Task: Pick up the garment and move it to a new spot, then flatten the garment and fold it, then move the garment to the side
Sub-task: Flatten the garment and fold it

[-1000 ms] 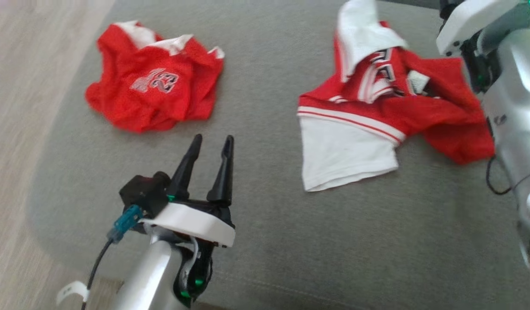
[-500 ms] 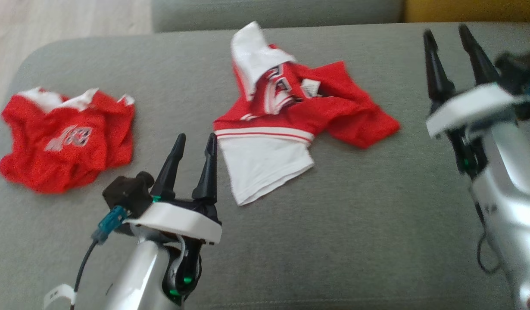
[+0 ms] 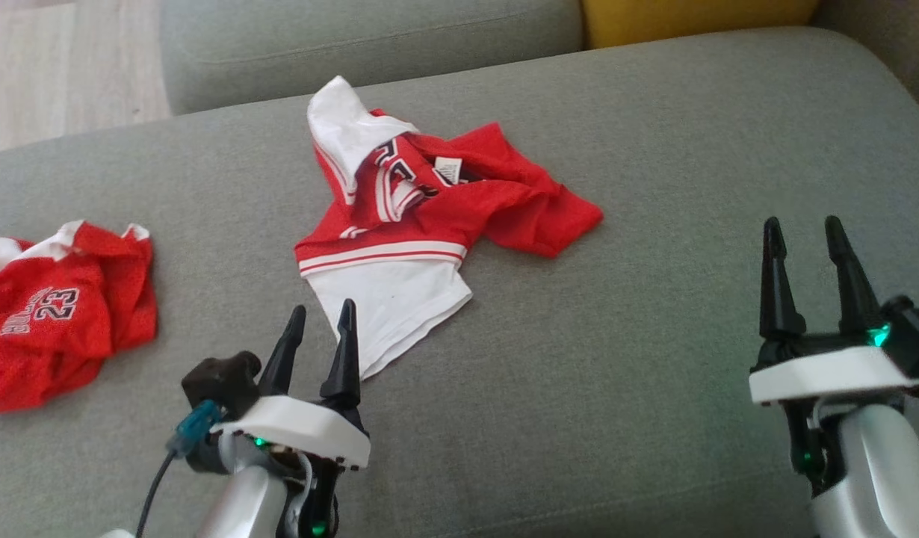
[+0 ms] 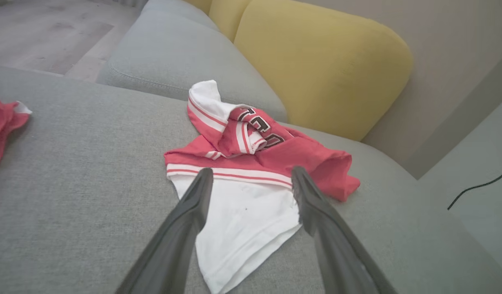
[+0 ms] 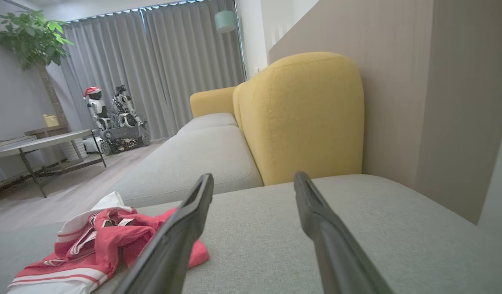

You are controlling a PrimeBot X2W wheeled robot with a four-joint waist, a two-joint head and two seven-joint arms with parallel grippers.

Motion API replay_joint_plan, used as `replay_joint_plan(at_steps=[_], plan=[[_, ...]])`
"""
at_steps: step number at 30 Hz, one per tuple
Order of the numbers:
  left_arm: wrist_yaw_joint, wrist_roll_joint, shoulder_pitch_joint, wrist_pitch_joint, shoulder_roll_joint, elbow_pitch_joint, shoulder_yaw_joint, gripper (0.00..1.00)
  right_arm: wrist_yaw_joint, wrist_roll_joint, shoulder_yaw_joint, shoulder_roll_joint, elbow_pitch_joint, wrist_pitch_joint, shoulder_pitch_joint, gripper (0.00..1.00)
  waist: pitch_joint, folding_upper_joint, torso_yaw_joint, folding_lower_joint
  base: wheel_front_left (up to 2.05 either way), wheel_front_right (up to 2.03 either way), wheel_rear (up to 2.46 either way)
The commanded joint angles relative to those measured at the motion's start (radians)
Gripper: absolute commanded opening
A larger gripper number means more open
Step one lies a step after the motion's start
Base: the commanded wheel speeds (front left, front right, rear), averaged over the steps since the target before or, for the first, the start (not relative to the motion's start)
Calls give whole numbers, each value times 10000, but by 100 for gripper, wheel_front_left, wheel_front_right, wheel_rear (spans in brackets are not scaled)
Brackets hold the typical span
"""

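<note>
Front to back: where to grab

By the front edge of the sofa seat (image 3: 616, 359), left gripper (image 3: 323, 306) and right gripper (image 3: 802, 220) are spread, empty. Mid-seat, toward the back edge, the garment (image 3: 459, 209) lies crumpled. It looks light and floppy, so I'd pinch the near white hem (image 3: 388, 306).

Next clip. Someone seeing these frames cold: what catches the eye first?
A crumpled red-and-white jersey lies mid-cushion on the grey sofa, just ahead of the open left gripper. A second red garment marked 23 sits at the head view's left edge, and a yellow backrest stands behind.
</note>
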Motion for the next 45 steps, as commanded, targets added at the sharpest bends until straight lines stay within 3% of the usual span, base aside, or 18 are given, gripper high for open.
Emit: replay_joint_plan(at_steps=[1,12,23,25,34,45], plan=[[15,94,-383,-51,26,-170,217,100,-7,-126,114,124,-598,-63,-161,100,52,-1,-141,0,0,0,0],[811,-142,-1339,82,26,2620,-417,100,-7,-479,93,474,-1418,312,78,100,271,-1,-611,0,0,0,0],[976,-11,-2205,647,50,4651,-656,100,-7,-435,21,631,-1448,215,11,100,547,-1,-870,0,0,0,0],[890,-62,-2276,690,47,4799,-716,0,-7,-437,-3,648,-1427,197,-13,100,567,-1,-882,0,0,0,0],[631,-437,-2515,88,34,4131,-505,0,-7,-444,16,709,-923,319,-114,100,522,-1,-420,0,0,0,0],[1037,941,-1672,-48,38,-15,1662,0,-7,-444,-145,823,593,1156,-820,100,755,-1,617,0,0,0,0]])
